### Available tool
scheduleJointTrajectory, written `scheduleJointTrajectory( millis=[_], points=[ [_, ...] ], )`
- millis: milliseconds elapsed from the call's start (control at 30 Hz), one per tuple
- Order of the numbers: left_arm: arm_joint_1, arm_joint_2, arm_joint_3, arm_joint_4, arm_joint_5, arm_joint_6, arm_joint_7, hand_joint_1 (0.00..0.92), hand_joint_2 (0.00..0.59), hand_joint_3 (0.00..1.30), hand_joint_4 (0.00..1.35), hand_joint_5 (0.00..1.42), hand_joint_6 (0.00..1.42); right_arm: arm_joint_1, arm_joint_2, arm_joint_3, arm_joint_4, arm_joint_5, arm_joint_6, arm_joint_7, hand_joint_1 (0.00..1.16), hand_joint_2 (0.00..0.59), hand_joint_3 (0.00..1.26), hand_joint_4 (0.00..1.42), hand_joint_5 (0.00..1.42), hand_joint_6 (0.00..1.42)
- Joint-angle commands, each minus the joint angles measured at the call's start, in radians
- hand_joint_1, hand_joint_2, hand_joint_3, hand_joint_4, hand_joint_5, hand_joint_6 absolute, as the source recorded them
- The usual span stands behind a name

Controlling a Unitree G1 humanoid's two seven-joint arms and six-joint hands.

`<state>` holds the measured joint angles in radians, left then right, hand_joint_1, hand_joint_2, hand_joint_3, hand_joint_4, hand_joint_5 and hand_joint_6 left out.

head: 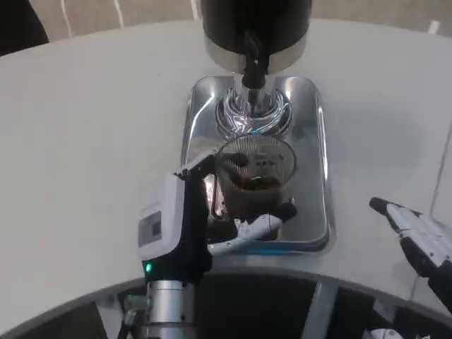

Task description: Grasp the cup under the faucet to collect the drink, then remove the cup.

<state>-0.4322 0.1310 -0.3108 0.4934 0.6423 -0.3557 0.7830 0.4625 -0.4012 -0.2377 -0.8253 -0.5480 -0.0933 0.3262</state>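
Clear ribbed cup (254, 169) with brown drink, shiny silver tray (318, 141), black dispenser (256, 21), white table (92, 120)

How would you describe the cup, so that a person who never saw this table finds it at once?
On the white table lies a shiny metal tray below a black dispenser. On the tray's near half, the left hand holds the cup: clear ribbed glass with brown drink inside, the only see-through thing there.
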Motion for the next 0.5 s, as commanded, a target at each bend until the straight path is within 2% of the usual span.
scheduleJointTrajectory(
  millis=[33, 200, 333, 400, 500],
  points=[
    [0.054, 0.013, 0.028, -0.116, 0.004, -0.003, -0.019, 0.682, 0.074, 1.11, 1.23, 1.42, 1.42, 0.010, -0.007, -0.012, 0.007, -0.048, -0.040, -0.028, 0.63, 0.398, 0.00, 0.00, 0.00, 0.00],
    [0.116, 0.031, 0.044, -0.202, 0.011, 0.001, -0.052, 0.680, 0.077, 1.11, 1.23, 1.42, 1.42, -0.012, -0.024, -0.008, 0.043, -0.093, -0.064, -0.037, 0.63, 0.402, 0.00, 0.00, 0.00, 0.00],
    [0.164, 0.027, 0.045, -0.250, 0.013, 0.001, -0.074, 0.679, 0.078, 1.11, 1.23, 1.42, 1.42, -0.045, -0.043, -0.019, 0.067, -0.123, -0.082, -0.050, 0.53, 0.427, 0.00, 0.00, 0.00, 0.00],
    [0.188, 0.025, 0.040, -0.290, 0.020, -0.005, -0.086, 0.679, 0.078, 1.11, 1.23, 1.42, 1.42, -0.069, -0.059, -0.031, 0.083, -0.136, -0.101, -0.066, 0.41, 0.418, 0.00, 0.00, 0.00, 0.00],
    [0.227, 0.047, 0.038, -0.361, 0.010, -0.026, -0.143, 0.679, 0.079, 1.12, 1.23, 1.42, 1.42, -0.089, -0.066, -0.036, 0.103, -0.157, -0.134, -0.103, 0.17, 0.398, 0.00, 0.00, 0.00, 0.00]
  ],
)
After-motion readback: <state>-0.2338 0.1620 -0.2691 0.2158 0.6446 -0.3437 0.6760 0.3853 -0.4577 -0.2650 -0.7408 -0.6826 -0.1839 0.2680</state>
